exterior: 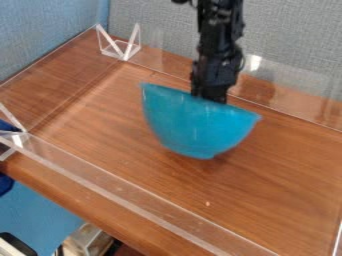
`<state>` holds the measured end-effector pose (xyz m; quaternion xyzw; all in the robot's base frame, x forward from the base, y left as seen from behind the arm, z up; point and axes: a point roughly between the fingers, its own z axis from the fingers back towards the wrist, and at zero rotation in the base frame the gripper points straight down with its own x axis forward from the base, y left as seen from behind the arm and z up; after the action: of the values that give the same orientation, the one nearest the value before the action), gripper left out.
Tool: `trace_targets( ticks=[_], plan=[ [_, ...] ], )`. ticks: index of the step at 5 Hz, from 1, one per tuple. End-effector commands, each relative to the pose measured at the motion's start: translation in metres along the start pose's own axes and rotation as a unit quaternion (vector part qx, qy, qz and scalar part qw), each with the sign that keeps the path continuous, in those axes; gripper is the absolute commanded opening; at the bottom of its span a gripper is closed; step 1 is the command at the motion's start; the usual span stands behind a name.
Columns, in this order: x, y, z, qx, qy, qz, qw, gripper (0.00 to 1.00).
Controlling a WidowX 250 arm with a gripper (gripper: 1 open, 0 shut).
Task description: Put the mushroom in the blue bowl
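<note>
The mushroom isn't showing right now; the blue bowl [201,125] is tipping away from the camera so only its outer wall is facing us, interior hidden, so can't tell if the mushroom is sitting inside. Judging by the task, it's prob a light, stiff plastic toy w/ a smooth cap, likely slippery, so best pinched across the thick stem. The bowl looks glossy, light and easy to tip. The gripper [214,92] is pointing down behind the bowl's far rim, fingers pressed together, tips hidden by the rim; can't tell if they're pinching anything. The bowl is resting tilted on the wooden table [94,100]
</note>
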<state>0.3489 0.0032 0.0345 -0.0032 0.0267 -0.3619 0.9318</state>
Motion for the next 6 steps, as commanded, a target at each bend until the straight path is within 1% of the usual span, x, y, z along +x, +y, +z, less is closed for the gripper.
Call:
trace_targets(
  ticks=[1, 2, 4, 5, 6],
  plan=[
    [0.003, -0.001, 0.005, 0.014, -0.014, 0.002, 0.9998, 0.00],
    [0.001, -0.009, -0.003, 0.012, -0.011, 0.009, 0.9998, 0.00],
    [0.003, -0.022, 0.001, 0.014, -0.006, -0.025, 0.9996, 0.00],
    [0.000, -0.037, -0.001, 0.014, -0.002, -0.055, 0.9984, 0.00],
    [-0.002, -0.048, -0.003, 0.015, 0.003, -0.084, 0.9964, 1.00]
  ],
)
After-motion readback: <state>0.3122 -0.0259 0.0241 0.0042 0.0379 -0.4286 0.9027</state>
